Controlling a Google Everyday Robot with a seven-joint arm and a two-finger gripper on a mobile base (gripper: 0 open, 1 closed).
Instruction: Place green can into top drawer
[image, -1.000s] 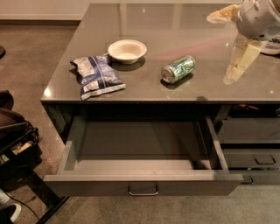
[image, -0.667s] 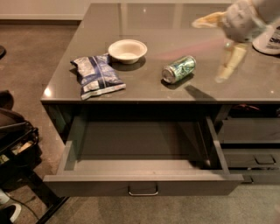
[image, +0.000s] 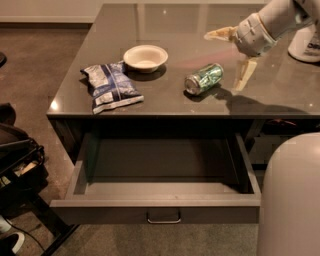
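A: Nearest stuff, quick?
B: Top drawer (image: 100, 212) at 6 o'clock, pulled well out, grey inside showing, silver bar handle (image: 163, 218) mid-front. White robot body (image: 292, 200) at 4 o'clock, overlapping drawer's right corner. Dark gear (image: 17, 165) on floor at 8 o'clock.

A: On the desk?
B: Grey desk (image: 165, 102) right behind drawer. Blue-and-silver snack bag (image: 111, 87) flat near front edge, 10 o'clock side. Green can (image: 204, 78) lying on its side on desk, outside drawer, at 3 o'clock from bag, silver end facing front-left. White bowl (image: 145, 57) upright at 10 o'clock from can, just behind bag.

A: End effector?
B: End effector (image: 232, 55) over desk at 2 o'clock from can, near it, seemingly not touching. Spread wide, gripping nothing. One finger (image: 245, 75) pointing down just right of can, other finger (image: 220, 34) farther back. Can not between them.

A: Farthest?
B: White object (image: 305, 45) at desk's 2 o'clock edge, cut off.
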